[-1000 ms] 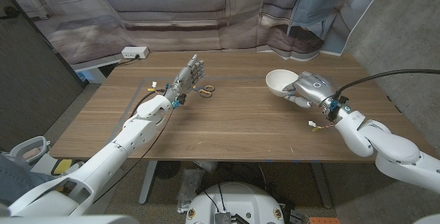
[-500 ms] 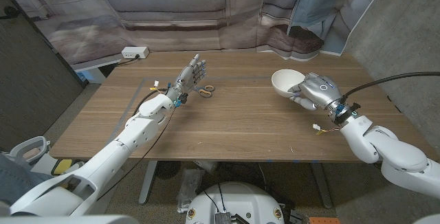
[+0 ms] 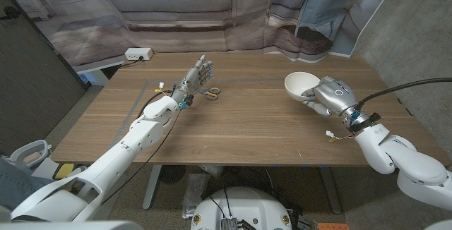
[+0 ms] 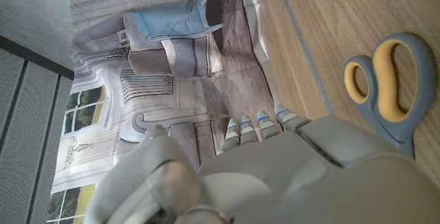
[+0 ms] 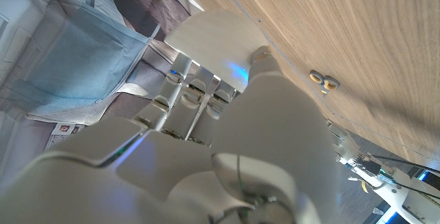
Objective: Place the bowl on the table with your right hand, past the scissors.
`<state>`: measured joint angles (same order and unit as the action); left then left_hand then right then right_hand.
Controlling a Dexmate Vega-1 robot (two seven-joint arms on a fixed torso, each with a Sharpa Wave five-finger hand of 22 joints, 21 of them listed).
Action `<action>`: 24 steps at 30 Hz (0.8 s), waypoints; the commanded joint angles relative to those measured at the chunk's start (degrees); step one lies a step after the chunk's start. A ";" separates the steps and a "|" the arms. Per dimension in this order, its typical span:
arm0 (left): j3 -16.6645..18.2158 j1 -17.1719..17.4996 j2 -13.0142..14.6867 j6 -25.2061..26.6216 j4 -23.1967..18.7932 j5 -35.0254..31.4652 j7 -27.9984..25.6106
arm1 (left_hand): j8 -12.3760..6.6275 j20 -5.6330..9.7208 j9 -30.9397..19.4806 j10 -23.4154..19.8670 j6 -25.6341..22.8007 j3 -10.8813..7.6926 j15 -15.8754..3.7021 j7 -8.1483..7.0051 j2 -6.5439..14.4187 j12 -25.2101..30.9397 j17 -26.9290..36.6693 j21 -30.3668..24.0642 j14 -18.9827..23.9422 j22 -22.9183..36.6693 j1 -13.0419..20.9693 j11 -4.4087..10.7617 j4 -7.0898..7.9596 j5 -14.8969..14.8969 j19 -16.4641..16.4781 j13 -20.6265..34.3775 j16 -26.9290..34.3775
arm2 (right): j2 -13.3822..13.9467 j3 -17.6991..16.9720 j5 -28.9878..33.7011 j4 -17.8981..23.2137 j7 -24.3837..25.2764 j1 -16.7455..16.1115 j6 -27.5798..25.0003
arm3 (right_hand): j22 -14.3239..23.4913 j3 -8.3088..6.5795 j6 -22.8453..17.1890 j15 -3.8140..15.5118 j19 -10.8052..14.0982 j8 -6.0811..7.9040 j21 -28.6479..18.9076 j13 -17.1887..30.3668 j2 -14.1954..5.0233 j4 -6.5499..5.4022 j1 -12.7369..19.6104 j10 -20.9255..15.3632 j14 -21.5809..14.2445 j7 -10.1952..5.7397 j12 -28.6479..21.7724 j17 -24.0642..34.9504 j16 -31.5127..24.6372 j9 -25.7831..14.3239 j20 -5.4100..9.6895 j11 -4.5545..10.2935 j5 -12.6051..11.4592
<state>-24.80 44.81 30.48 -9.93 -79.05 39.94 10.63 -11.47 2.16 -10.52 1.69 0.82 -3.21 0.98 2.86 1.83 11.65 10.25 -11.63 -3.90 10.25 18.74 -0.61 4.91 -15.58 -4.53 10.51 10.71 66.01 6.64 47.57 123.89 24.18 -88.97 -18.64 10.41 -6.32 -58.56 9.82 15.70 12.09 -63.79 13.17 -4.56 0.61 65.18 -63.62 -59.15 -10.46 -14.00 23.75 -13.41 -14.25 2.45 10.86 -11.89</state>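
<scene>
White bowl (image 3: 301, 85) is gripped in the right hand (image 3: 329, 94) over the right side of the wooden table (image 3: 240, 128), tilted a bit toward the camera; can't tell from the head view whether it touches the wood; fingers (image 5: 184, 95) curl around its rim in the right wrist view. Scissors (image 3: 210, 92) lie well apart to the left, just beside the left hand (image 3: 193, 79); that one's holding nothing, fingers apart and reaching up. Orange-lined grey handles (image 4: 389, 86) show in the left wrist view.
</scene>
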 commanded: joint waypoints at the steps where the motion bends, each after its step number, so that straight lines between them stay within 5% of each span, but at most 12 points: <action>1: -0.33 -0.93 -0.32 0.52 0.79 -0.21 0.40 | 0.17 0.51 -0.25 0.32 -0.23 0.45 0.14 0.31 0.45 -0.08 0.33 0.10 -0.28 0.11 0.38 -0.22 0.15 0.14 -0.52 0.31 0.10 | -1.77 -3.95 0.69 0.84 0.39 -5.05 -1.44 | 0.09 -0.12 -1.48 3.63 0.15 0.24 -0.30 0.18 -4.59 -0.33 4.40 -0.42 -0.54 -1.58 -0.27 0.29 -0.06 -0.06 8.98 0.11 -0.35; 24: -0.39 -1.19 -0.69 0.81 1.71 -0.05 0.61 | 0.15 0.56 -0.25 0.33 -0.27 0.67 0.14 0.23 0.56 -0.08 0.33 0.09 -0.28 0.11 0.48 -0.13 0.15 0.14 -0.49 0.31 0.11 | -6.03 -5.83 2.93 -0.38 0.56 -7.78 -2.81 | 0.08 -0.12 -1.50 3.65 0.18 0.30 -0.28 0.27 -4.62 -0.36 4.48 -0.46 -0.58 -1.56 -0.33 0.37 -0.09 -0.19 8.96 0.12 -0.35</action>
<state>-25.24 43.65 29.79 -9.25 -77.40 39.85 11.35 -11.47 2.16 -10.52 1.69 0.82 -2.75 0.98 2.86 2.05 11.65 10.25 -11.63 -3.90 10.25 18.97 -0.61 4.88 -15.58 -4.53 10.51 10.71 61.47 1.63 49.07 123.90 24.71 -95.34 -20.35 10.41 -6.32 -58.56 9.81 15.70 12.01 -63.79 13.20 -4.47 0.60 65.27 -63.62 -59.15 -10.46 -13.97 23.79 -13.40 -14.29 2.46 10.86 -11.91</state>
